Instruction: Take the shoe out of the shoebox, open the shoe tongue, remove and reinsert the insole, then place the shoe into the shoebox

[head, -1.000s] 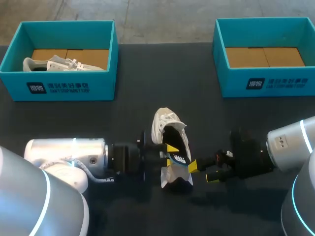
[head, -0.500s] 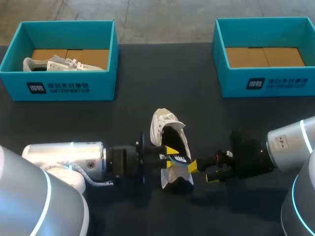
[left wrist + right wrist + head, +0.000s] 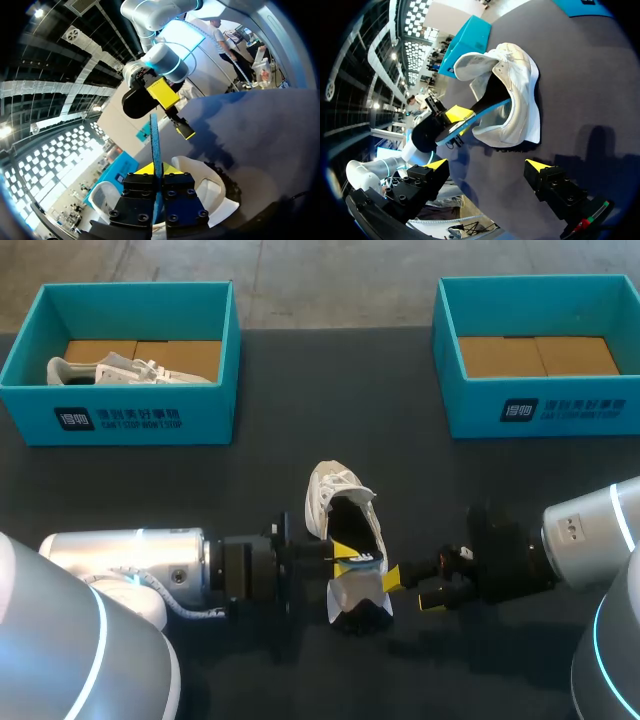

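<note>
One white shoe lies in the middle of the bench, toe toward the far side, tongue folded open and heel toward me. Its blue-edged insole sticks out of the opening. My left claw is clenched on it, with the thin edge pinched between both fingers. My right claw sits just beside the heel on the right side, released, its fingers spread wide and apart from the shoe.

A broad stretch of dark bench separates the shoe from both boxes at the far edge. The left shoebox stands at the far left with a second shoe inside. The right shoebox stands at the far right, showing its cardboard floor. Dark bench also runs between the two boxes. My arms close in on the shoe from both sides.

Compared with a second ago, my left arm has drawn back slightly toward its own side with the insole. The shoe has crept a little toward me. My right claw has kept its place.
</note>
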Robot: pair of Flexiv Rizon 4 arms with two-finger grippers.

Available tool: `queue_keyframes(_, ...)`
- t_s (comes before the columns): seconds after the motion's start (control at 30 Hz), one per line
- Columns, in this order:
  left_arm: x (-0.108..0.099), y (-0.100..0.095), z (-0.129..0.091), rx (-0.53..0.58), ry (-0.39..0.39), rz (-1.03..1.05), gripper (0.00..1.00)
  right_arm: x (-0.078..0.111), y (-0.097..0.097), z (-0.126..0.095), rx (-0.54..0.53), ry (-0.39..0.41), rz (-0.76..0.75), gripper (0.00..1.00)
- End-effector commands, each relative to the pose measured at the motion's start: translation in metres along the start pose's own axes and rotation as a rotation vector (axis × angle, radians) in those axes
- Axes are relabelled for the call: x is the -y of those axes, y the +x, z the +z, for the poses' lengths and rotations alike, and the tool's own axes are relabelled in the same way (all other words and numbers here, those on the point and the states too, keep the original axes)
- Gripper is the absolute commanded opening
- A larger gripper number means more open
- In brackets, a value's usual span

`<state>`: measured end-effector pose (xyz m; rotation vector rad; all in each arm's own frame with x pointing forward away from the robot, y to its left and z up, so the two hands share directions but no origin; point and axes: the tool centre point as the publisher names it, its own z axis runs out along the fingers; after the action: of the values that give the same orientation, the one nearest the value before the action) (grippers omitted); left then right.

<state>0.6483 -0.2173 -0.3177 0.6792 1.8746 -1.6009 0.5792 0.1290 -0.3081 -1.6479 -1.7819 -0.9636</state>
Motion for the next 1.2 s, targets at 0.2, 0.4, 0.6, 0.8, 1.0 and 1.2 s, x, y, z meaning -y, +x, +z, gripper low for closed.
queue_keyframes(0.2, -0.009, 0.005, 0.003, -0.003, -0.009, 0.041, 0.0, 0.0, 0.001, 0.002, 0.004, -0.001, 0.001, 1.0)
queue_keyframes(0.4, -0.018, 0.005, 0.007, 0.001, -0.024, 0.064, 0.0, 0.0, 0.001, 0.002, 0.004, -0.001, 0.001, 1.0)
queue_keyframes(0.6, -0.024, 0.0, 0.01, 0.009, -0.034, 0.08, 0.0, 0.0, 0.001, 0.002, 0.004, -0.001, 0.001, 1.0)
queue_keyframes(0.8, -0.031, -0.003, 0.013, 0.002, -0.051, 0.089, 0.0, 0.0, 0.001, 0.002, 0.004, -0.001, 0.001, 1.0)
queue_keyframes(1.0, -0.04, -0.004, 0.012, -0.007, -0.079, 0.085, 0.0, 0.0, 0.001, 0.002, 0.004, -0.001, 0.001, 1.0)
queue_keyframes(1.2, -0.043, -0.005, 0.01, -0.001, -0.088, 0.085, 0.0, 0.0, 0.001, 0.002, 0.004, -0.001, 0.001, 1.0)
